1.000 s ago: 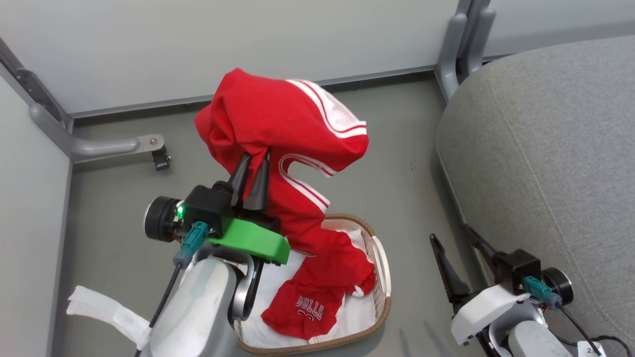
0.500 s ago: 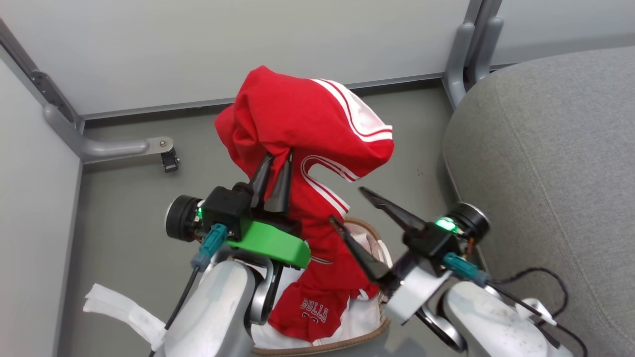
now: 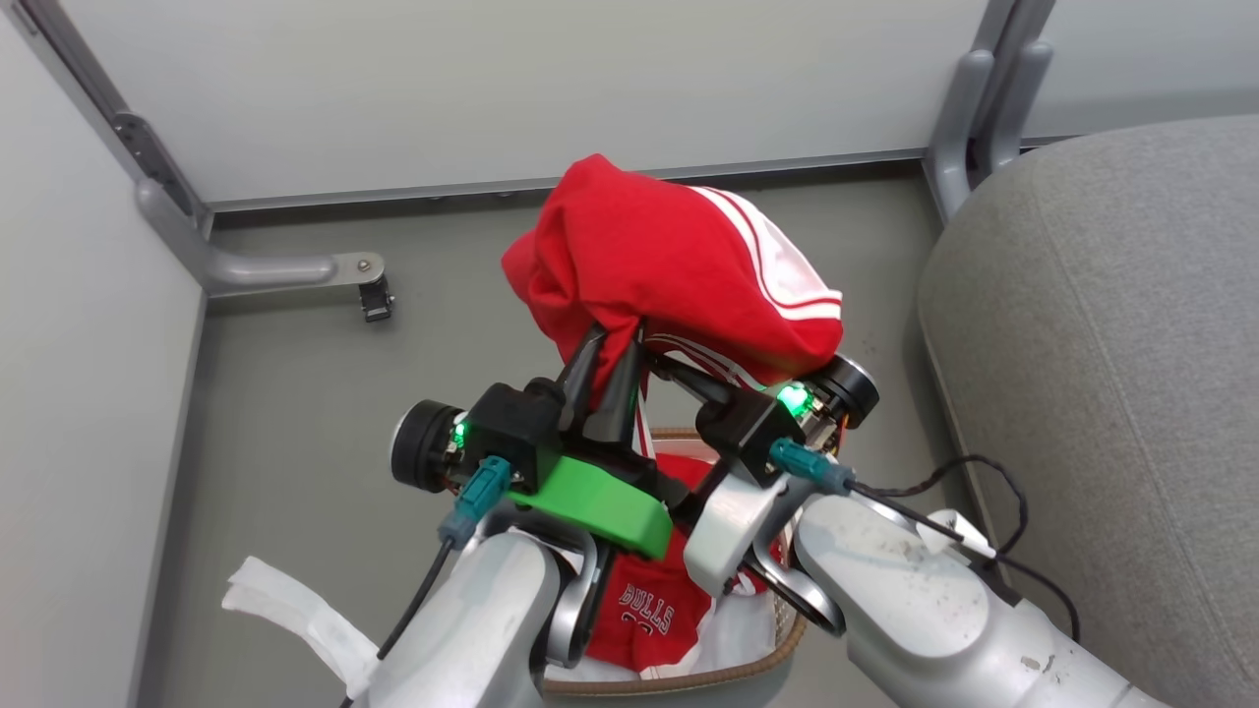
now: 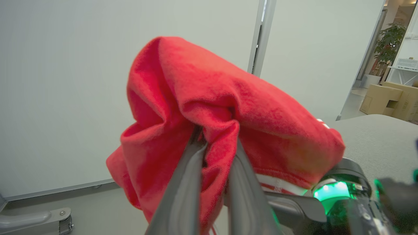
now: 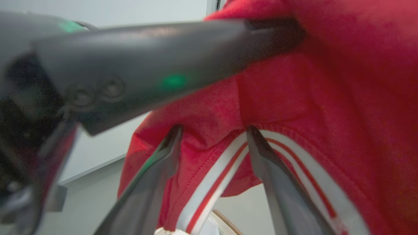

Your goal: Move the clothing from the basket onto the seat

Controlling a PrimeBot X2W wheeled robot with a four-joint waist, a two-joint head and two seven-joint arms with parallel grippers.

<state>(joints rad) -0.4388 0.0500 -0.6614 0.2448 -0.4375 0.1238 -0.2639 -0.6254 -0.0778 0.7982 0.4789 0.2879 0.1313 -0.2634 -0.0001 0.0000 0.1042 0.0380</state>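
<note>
My left gripper (image 3: pixel 610 339) is shut on a bunched red garment with white stripe trim (image 3: pixel 679 265), held up above the basket; the left wrist view shows its fingers pinching a fold of it (image 4: pixel 215 137). The right gripper (image 3: pixel 674 379) stands open just under that garment, its fingers on either side of the striped hem (image 5: pixel 214 130) without clamping it. A second red garment printed "BULLS" (image 3: pixel 644 610) lies in the basket (image 3: pixel 689 678), which my arms mostly hide. The grey seat (image 3: pixel 1102 344) fills the right side.
Pale wall panels stand behind, with a grey metal foot and caster (image 3: pixel 369 285) at the left and a grey post (image 3: pixel 974 108) beside the seat. A white cloth strip (image 3: pixel 285 610) hangs from my left arm at lower left. Cardboard boxes (image 4: pixel 388 101) stand far off.
My right arm has swung up and leftward from the lower right to just beneath the lifted garment. The left gripper keeps its hold. The camera has shifted, moving the whole scene rightward.
</note>
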